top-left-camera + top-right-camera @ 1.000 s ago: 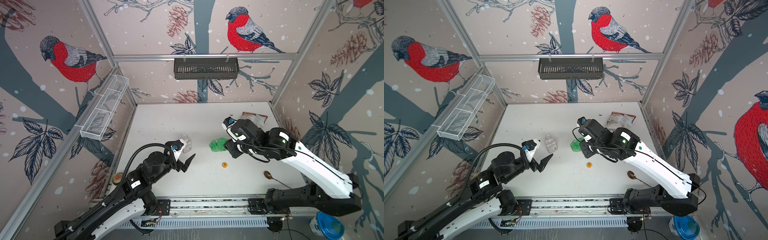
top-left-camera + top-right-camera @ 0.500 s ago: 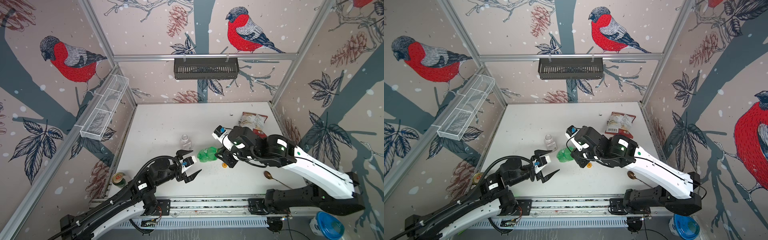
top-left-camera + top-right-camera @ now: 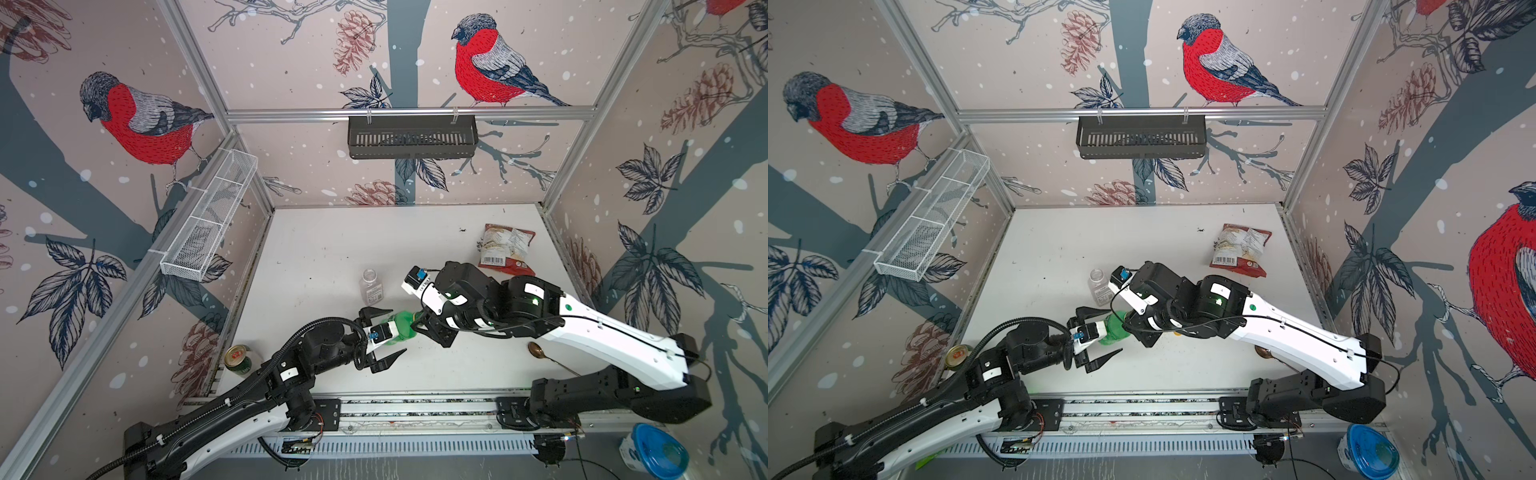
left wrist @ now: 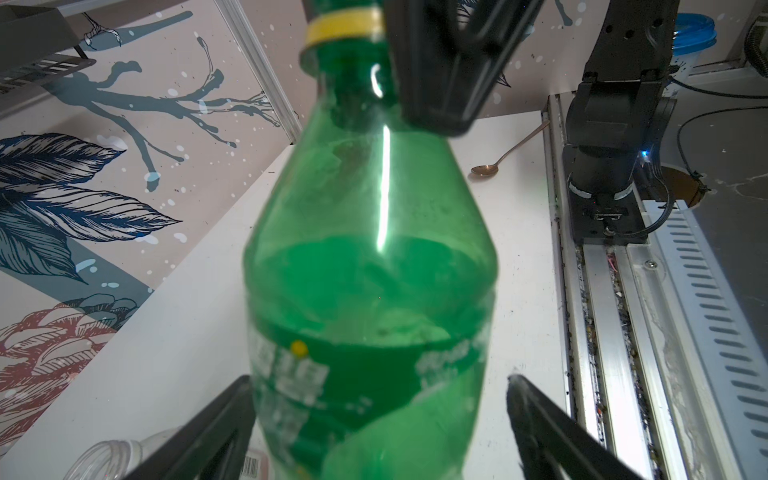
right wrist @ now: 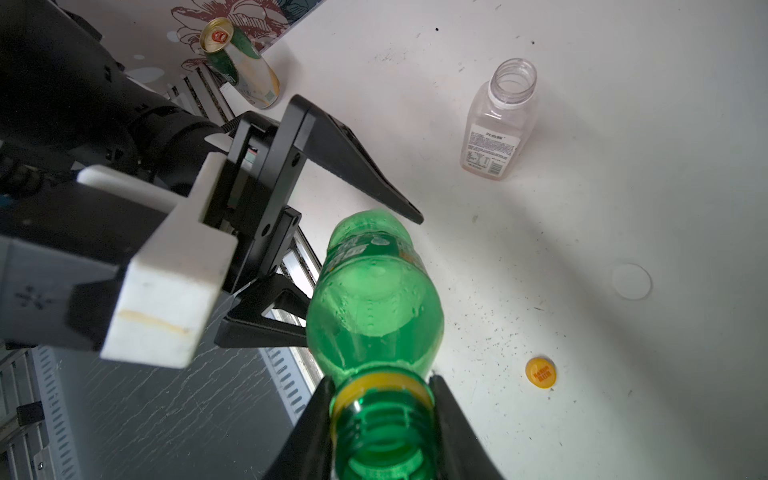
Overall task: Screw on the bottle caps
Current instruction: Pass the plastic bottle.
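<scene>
- Handover: right gripper (image 5: 382, 415) pinches green bottle (image 5: 374, 307) at neck (threads bare).
- Left gripper (image 3: 392, 332) gapes wide, empty; close squarely on label band before release.

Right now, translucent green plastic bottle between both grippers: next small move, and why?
Probably close the left gripper on the translucent green plastic bottle: its jaws stand open either side of the body, while the right gripper pinches the neck. That would free the right one for the loose orange-yellow screw cap.
</scene>
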`<action>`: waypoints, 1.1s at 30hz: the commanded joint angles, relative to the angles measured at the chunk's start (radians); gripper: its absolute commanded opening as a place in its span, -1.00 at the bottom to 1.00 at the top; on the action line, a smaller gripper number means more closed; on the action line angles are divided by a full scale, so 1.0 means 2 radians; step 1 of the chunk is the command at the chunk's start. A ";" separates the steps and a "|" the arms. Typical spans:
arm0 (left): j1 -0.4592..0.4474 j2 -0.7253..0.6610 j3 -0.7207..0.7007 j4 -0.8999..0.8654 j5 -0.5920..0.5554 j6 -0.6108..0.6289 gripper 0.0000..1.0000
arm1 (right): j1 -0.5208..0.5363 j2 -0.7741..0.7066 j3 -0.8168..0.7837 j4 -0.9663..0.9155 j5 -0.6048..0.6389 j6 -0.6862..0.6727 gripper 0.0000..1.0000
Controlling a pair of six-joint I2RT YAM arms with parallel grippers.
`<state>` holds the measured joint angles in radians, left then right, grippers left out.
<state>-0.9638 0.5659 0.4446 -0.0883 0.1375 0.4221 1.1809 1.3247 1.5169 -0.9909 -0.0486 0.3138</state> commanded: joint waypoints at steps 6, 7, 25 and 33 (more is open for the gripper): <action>-0.006 0.005 0.000 0.009 0.010 -0.001 0.79 | 0.006 0.009 -0.001 0.012 0.004 -0.002 -1.00; -0.006 0.005 0.001 0.008 0.009 -0.003 0.77 | 0.006 0.010 -0.001 0.012 0.006 -0.002 -1.00; -0.014 -0.011 -0.005 -0.001 -0.026 0.007 0.60 | 0.012 0.010 0.000 0.007 0.012 -0.002 -1.00; -0.014 -0.012 -0.006 -0.002 -0.020 0.005 0.59 | 0.015 0.009 -0.002 0.005 0.011 0.001 -1.00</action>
<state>-0.9916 0.5381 0.4259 -0.0978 0.0994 0.4229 1.2083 1.3468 1.5150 -0.9855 -0.0326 0.3141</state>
